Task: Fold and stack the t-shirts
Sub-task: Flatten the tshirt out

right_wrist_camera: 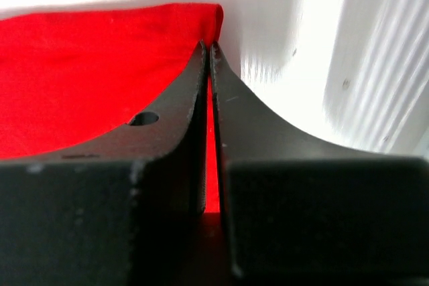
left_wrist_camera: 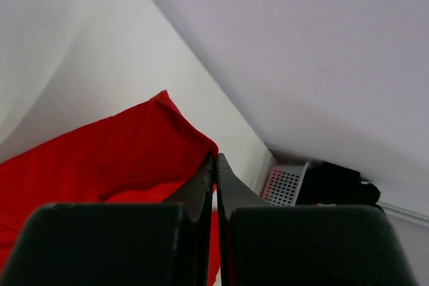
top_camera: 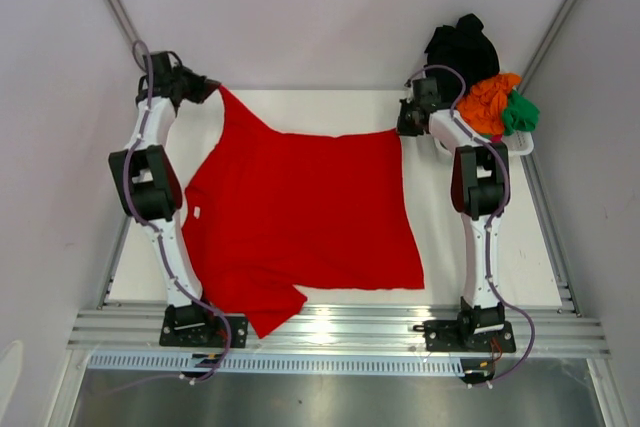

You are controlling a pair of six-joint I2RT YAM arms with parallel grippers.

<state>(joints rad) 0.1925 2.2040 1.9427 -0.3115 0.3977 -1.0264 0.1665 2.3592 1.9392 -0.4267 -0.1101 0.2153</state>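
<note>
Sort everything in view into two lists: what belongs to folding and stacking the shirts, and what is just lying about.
Belongs to the job: red t-shirt, pinched along its far edge by the left hand and right hand; black t-shirt, orange t-shirt and green t-shirt, waiting at far right.
Just lying about: white basket holding them.

A lab test cell: plain white walls (top_camera: 330,7) box a table (top_camera: 530,267), arms (top_camera: 150,177) bolted to aluminium rail (top_camera: 340,329).
</note>
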